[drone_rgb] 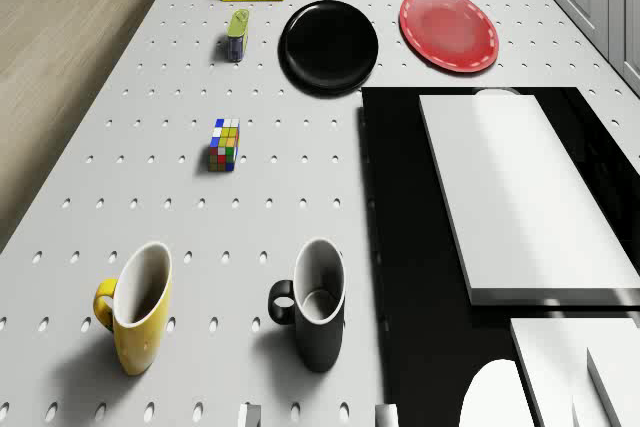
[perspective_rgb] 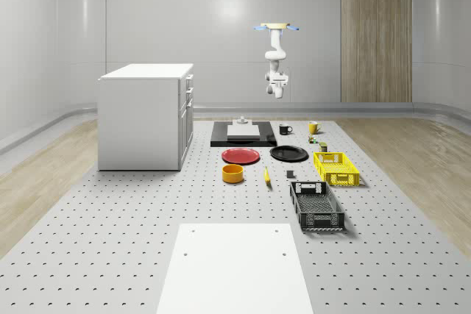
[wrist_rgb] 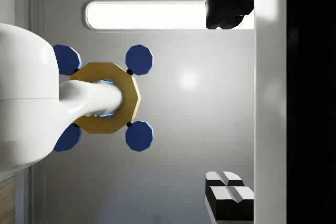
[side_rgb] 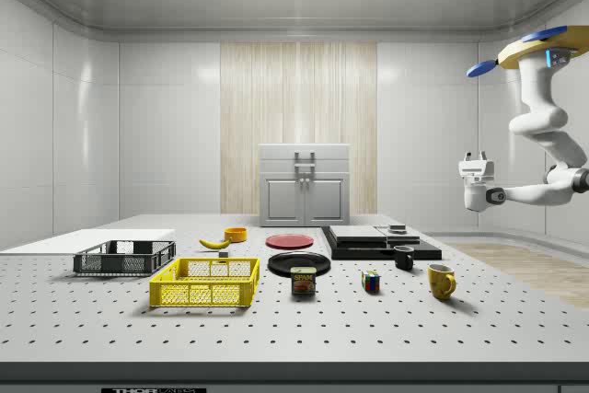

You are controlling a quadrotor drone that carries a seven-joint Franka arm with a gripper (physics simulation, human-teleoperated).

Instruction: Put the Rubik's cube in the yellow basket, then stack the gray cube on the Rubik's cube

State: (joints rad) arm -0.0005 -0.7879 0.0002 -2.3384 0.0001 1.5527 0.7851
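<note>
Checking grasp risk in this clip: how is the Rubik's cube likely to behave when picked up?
The Rubik's cube looks boxy with flat faces, so it probably stays rigid and won't roll. Its glossy stickers may be somewhat slippery. It stands apart from the can, so tipping neighbours seems unlikely.

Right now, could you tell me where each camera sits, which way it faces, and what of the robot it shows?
Whole-scene view: high at the table's near end, looking down its length; the drone hovers at the far end, arm hanging.
Side view: level beside the table; drone and gripper at its right.
Drone view: on the drone, looking forward and down at the Rubik's cube.
Wrist view: looking up at the drone's underside and ceiling.
Whole-scene, side and drone views share the yellow basket.
</note>
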